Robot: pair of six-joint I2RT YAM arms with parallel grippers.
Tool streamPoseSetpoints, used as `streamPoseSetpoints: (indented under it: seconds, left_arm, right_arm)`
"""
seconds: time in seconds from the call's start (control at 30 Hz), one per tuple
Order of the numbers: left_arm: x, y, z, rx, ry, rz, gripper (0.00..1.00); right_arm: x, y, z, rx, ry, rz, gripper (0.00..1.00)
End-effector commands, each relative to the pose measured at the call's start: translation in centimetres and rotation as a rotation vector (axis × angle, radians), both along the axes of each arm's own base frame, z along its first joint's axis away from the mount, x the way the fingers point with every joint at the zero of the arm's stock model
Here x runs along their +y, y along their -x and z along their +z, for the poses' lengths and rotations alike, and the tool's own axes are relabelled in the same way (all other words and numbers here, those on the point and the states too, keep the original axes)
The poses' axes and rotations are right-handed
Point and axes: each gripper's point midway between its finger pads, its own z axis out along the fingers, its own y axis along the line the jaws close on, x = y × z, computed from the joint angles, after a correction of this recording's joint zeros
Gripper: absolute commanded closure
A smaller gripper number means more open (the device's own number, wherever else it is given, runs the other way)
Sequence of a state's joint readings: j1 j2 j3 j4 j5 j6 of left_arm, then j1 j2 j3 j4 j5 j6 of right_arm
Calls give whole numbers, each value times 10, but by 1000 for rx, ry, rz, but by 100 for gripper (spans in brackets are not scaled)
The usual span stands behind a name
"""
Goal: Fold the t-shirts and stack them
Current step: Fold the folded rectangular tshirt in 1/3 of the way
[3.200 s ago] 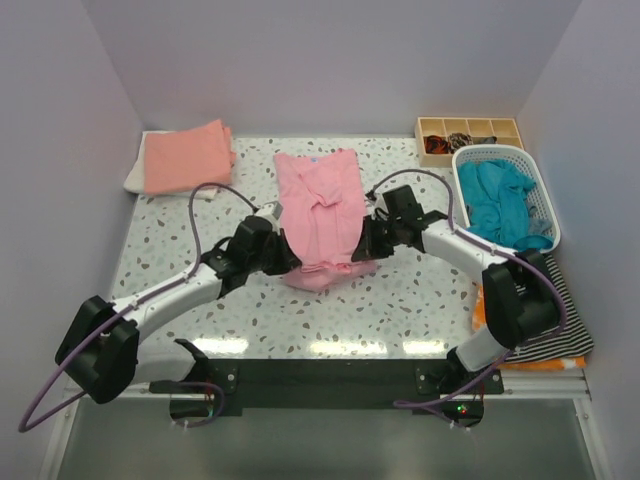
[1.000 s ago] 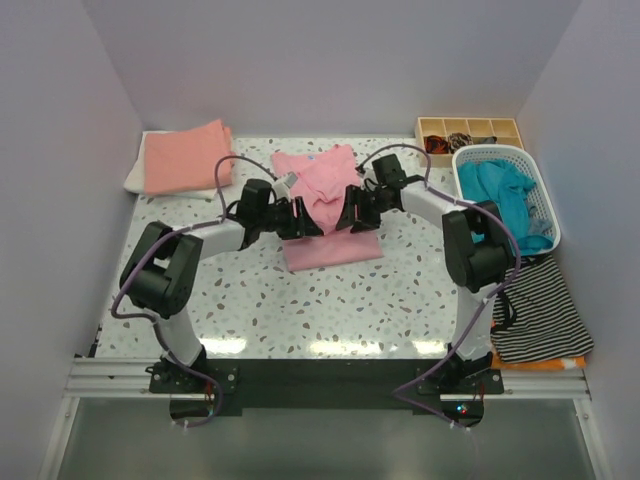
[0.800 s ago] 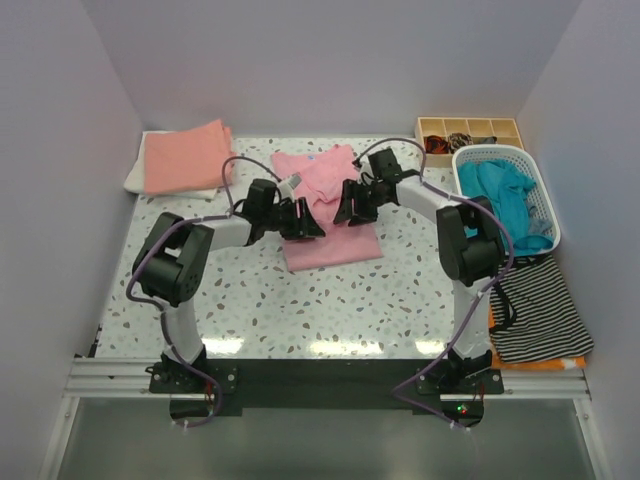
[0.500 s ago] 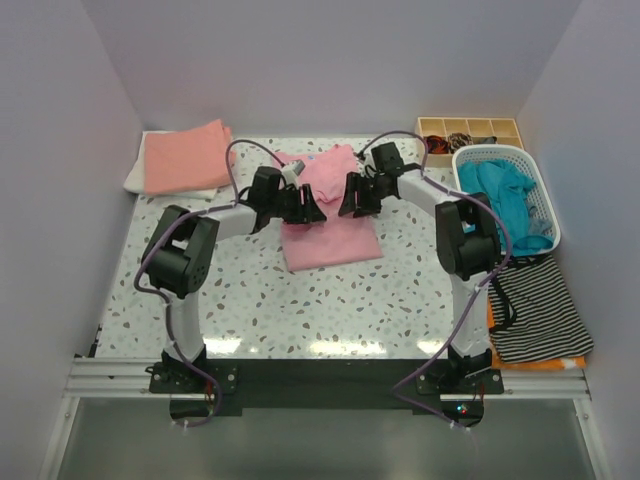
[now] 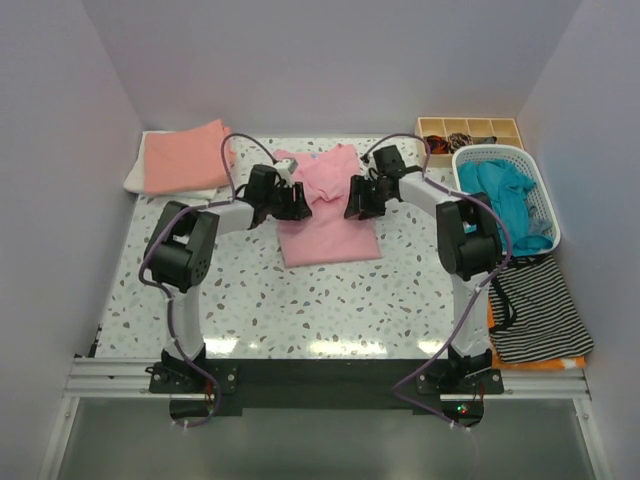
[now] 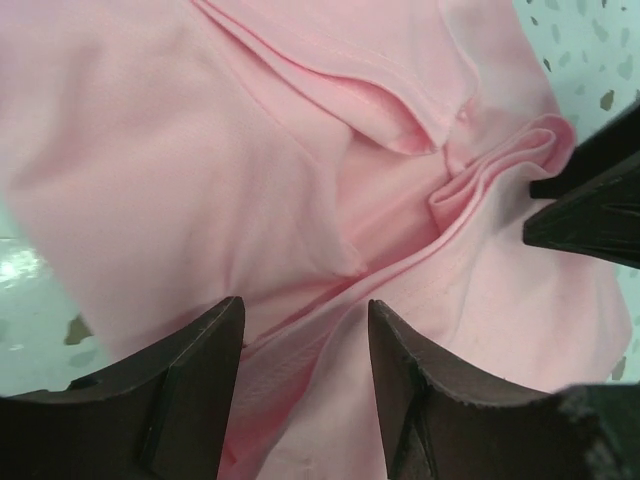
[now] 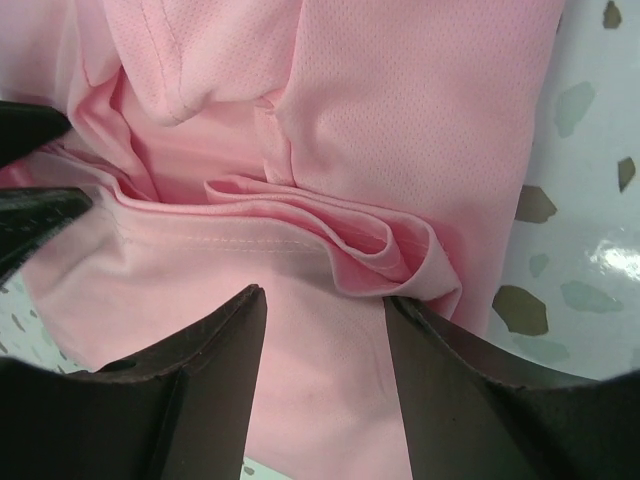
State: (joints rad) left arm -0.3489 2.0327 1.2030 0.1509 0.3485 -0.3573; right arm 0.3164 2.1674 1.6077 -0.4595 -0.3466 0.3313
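The pink t-shirt (image 5: 330,232) lies partly folded on the speckled table (image 5: 300,300), in the upper middle of the top view. The left gripper (image 5: 298,204) and the right gripper (image 5: 353,204) stand at its bunched middle from both sides, each with fingers spread wide over the cloth.

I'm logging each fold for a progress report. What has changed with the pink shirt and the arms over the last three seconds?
Both arms swung toward the far side, folding the near end of the pink t-shirt over, so it lies shorter. The left gripper and right gripper now stand open above the bunched fold. The salmon-orange t-shirt and the teal t-shirt stayed put.
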Motion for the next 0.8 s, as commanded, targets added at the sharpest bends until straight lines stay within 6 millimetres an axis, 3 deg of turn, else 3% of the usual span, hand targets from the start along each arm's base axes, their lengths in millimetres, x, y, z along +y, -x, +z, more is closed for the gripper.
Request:
streamPoseSetpoints:
  seconds: [0.0,0.03,0.07,0.13,0.27,0.4,0.5,0.6,0.63,0.77]
  left_arm:
    - [40,-31,36,-148,-95,98,41]
    - [41,-33,50,-179,-87,101,41]
    - [40,-33,57,-195,-82,100,41]
    - [38,-35,79,-238,-55,98,40]
    - [30,-31,110,-276,7,77,39]
    - [11,-2,126,-252,94,-37,40]
    - [-4,33,123,-207,151,-123,42]
    - [-15,63,107,-142,176,-172,44]
    - [-17,74,92,-106,172,-181,44]
    - [-22,88,67,-52,202,-183,47]
  right_arm:
    - [-33,17,-10,21,133,-46,44]
    - [-32,26,-14,40,121,-45,44]
    - [-28,24,-2,13,87,-40,44]
    - [-25,31,1,4,58,-32,44]
    - [-20,27,31,-88,12,-12,44]
    - [-19,25,74,-198,-24,-3,42]
    - [-13,28,89,-217,-67,17,41]
    - [0,33,93,-194,-135,45,41]
    - [4,35,88,-172,-153,41,41]
    - [30,41,82,-126,-267,92,41]
